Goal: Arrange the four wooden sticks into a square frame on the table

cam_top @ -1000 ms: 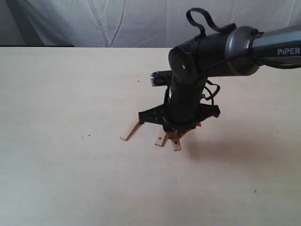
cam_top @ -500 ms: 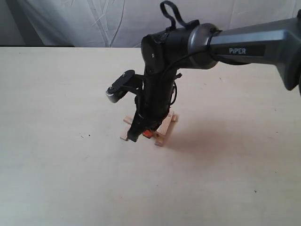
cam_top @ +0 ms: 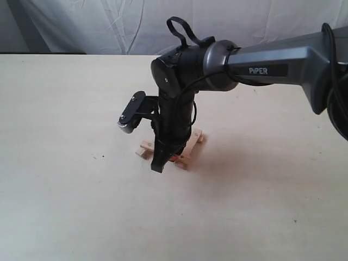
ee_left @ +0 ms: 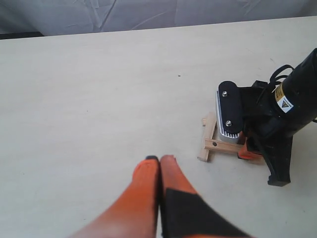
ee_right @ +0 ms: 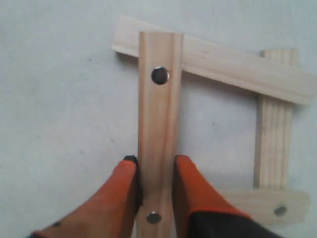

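In the right wrist view my right gripper (ee_right: 156, 161) is shut on a wooden stick (ee_right: 159, 114) with a dark hole near each end. That stick lies over a plain slat (ee_right: 233, 67) at one end and meets another holed slat (ee_right: 270, 204) at the other. A second plain slat (ee_right: 273, 124) closes the square frame. In the exterior view the right gripper (cam_top: 162, 162) points down onto the frame (cam_top: 194, 142) at mid table (cam_top: 65, 109). My left gripper (ee_left: 159, 158) is shut and holds nothing; it hovers short of the frame (ee_left: 207, 144).
The right arm (cam_top: 261, 57) reaches in from the right edge, and its wrist camera (cam_top: 130, 111) sticks out beside the frame. A white cloth backdrop (cam_top: 109, 27) hangs behind the table's far edge. Bare tabletop lies all round the frame.
The right arm has swung left and turned its wrist, carrying the holed stick. That stick now lies across the frame's near side, and the loose slats now form a square.
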Controlling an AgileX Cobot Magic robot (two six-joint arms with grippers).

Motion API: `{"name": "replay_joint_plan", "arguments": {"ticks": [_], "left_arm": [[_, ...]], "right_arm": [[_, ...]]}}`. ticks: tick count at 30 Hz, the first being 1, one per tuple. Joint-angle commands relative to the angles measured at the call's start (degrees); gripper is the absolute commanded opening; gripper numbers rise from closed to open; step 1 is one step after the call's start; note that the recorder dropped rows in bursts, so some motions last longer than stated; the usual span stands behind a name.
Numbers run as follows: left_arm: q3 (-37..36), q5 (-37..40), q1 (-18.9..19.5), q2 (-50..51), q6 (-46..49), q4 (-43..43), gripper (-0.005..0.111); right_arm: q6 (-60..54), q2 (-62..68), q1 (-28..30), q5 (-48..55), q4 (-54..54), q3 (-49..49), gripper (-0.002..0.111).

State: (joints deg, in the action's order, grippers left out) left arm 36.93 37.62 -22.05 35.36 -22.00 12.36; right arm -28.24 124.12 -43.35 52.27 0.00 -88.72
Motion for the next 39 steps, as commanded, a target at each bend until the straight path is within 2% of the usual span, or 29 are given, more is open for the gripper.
{"name": "replay_joint_plan", "arguments": {"ticks": [1,9,15,17,19,24,25,27,31,34,39], "left_arm": [[-0.1,-0.2,0.3,-0.4,0.1,0.3,0.0],[-0.1,-0.2,0.3,-0.4,0.2,0.3,0.0],[-0.1,-0.2,0.3,-0.4,0.2,0.3,0.0],[-0.1,-0.2,0.3,-0.4,0.2,0.3,0.0],[-0.1,-0.2,0.3,-0.4,0.2,0.3,0.0],[-0.1,-0.2,0.3,-0.4,0.2,0.3,0.0],[-0.1,-0.2,0.3,-0.4,0.2,0.3,0.0],[-0.1,-0.2,0.3,-0.4,0.2,0.3,0.0],[-0.1,-0.1,0.3,-0.4,0.1,0.3,0.0],[-0.1,0.3,0.3,-0.4,0.1,0.1,0.0],[-0.1,1.2,0.3,-0.4,0.1,0.1,0.0]], "right_arm": [[-0.1,0.3,-0.1,-0.4,-0.9,-0.4,-0.001],[3.8,0.3,-0.1,-0.4,-1.0,-0.4,0.001],[6.1,0.3,-0.1,-0.2,-1.0,-0.4,0.034],[8.3,0.1,-0.1,-0.2,-1.0,-0.4,0.041],[11.6,-0.6,-0.1,-0.5,-1.0,-0.4,0.042],[21.1,-3.7,0.0,0.1,-1.2,-0.4,0.041],[23.1,-4.5,0.0,0.4,-1.3,-0.4,0.038],[25.8,-5.3,0.0,0.7,-1.6,-0.4,0.029],[33.5,-6.6,0.0,1.4,-3.6,-0.4,-0.001],[36.5,-7.1,0.3,3.3,-4.8,-0.4,-0.001],[37.9,-9.4,3.3,3.0,-0.8,2.6,-0.001]]}}
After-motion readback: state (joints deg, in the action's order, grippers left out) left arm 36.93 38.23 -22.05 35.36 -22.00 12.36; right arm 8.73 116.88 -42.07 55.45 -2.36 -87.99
